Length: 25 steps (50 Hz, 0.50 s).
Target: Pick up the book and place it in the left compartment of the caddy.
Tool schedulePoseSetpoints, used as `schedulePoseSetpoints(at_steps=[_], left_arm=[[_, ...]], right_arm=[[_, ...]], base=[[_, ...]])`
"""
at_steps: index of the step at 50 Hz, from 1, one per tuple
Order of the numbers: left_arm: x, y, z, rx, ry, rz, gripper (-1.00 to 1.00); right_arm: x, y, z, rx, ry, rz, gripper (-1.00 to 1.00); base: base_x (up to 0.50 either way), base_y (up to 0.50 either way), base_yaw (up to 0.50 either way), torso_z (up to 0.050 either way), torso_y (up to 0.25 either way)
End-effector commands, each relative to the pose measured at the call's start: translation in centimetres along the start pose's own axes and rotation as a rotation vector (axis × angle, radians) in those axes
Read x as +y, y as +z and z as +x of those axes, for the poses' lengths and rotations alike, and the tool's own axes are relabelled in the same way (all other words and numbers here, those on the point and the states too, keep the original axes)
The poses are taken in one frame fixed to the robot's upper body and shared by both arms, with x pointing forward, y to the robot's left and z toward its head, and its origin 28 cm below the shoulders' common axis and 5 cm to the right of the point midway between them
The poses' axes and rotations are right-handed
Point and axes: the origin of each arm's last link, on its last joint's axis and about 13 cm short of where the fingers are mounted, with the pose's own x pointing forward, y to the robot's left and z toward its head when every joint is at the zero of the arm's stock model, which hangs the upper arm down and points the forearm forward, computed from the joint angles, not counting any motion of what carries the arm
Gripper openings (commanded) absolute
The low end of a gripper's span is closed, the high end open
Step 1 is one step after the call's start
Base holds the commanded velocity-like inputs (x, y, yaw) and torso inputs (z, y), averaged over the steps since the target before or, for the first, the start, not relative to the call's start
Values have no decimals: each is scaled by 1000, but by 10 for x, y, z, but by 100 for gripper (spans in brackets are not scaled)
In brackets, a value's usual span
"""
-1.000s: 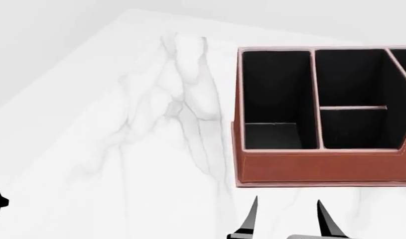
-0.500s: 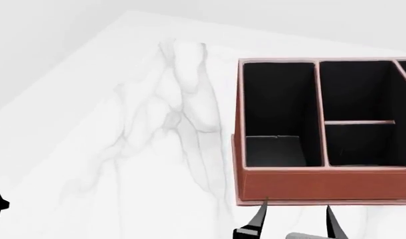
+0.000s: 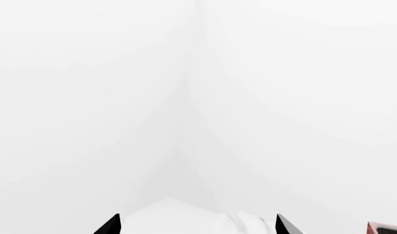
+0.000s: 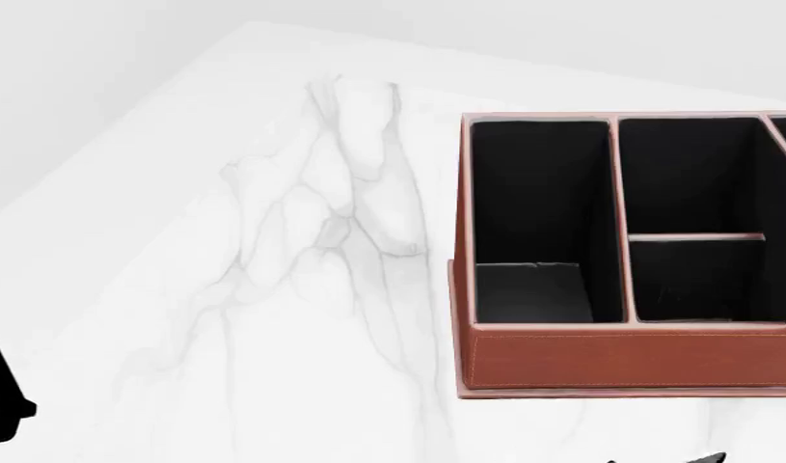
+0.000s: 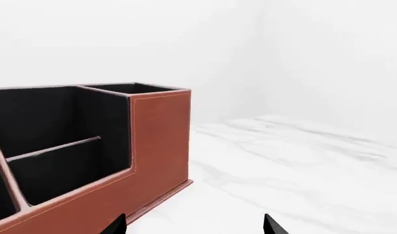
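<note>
Fingers of the right gripper (image 5: 195, 225) are being shown only as two black tips (image 5: 274, 224) in the right wrist view — spread well apart, with nothing being held between them. Ahead of those tips and to one side, the caddy (image 5: 159, 141) is being seen standing on the white marble table (image 5: 302, 170), its reddish-brown corner near the nearer tip but not touching it. Fingers of the left gripper (image 3: 197, 225) are likewise being shown as two separated black tips (image 3: 110, 226), nothing being gripped; beyond them only pale wall and a little of the tabletop are being seen, with a sliver of the caddy off to one side. In the head view, the left compartment (image 4: 542, 207) is being seen as a long black slot, and a flat dark rectangle — its bare floor (image 4: 531, 292) — is being seen at the near end, well apart from both pairs of fingers.
</note>
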Motion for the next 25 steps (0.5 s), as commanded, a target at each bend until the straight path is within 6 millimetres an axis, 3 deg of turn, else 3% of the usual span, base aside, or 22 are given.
schedulePoseSetpoints(at_steps=[1, 25], left_arm=[[-2, -1, -2, 6, -17, 0, 100], [-1, -3, -5, 6, -25, 0, 100]], right_arm=[[-18, 0, -5, -33, -249, -1, 100], [-15, -25, 2, 166, -243, 52, 100]], base=[[0, 0, 0, 0, 0], [0, 0, 0, 0, 0]])
